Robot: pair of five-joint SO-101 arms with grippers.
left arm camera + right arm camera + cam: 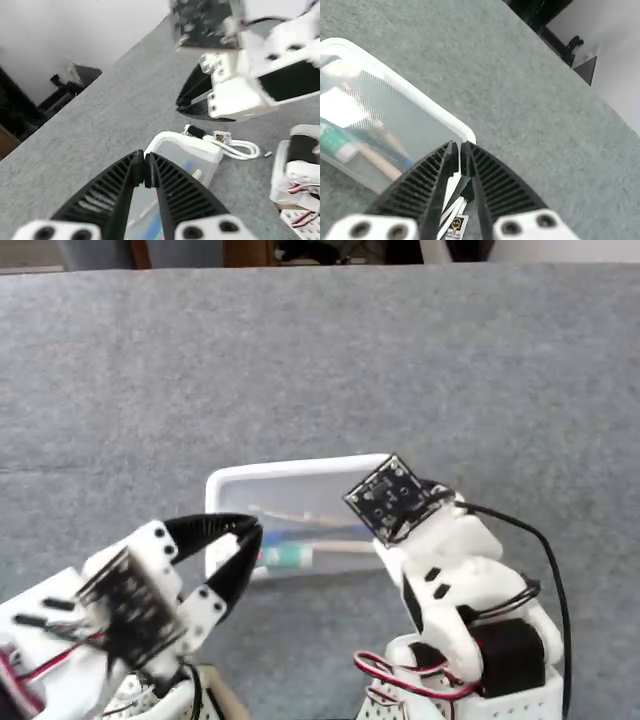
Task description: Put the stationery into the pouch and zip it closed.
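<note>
On the grey tabletop (420, 360), the translucent pouch (232, 483) lies between 2 arms, stationery (287, 556) blurred inside. Left claw (145, 175) and right claw (456, 148) are pinched narrow above its ends; the left one grips nothing.

Translucent smooth plastic pouch (290, 478), matt fuzzy cloth table cover (300, 360), ribbed matt plastic left end effector (145, 172)

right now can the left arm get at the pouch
Probably yes: the left jaws sit shut well above one end of the pouch, nothing between them; the right jaws are above the other end.
</note>
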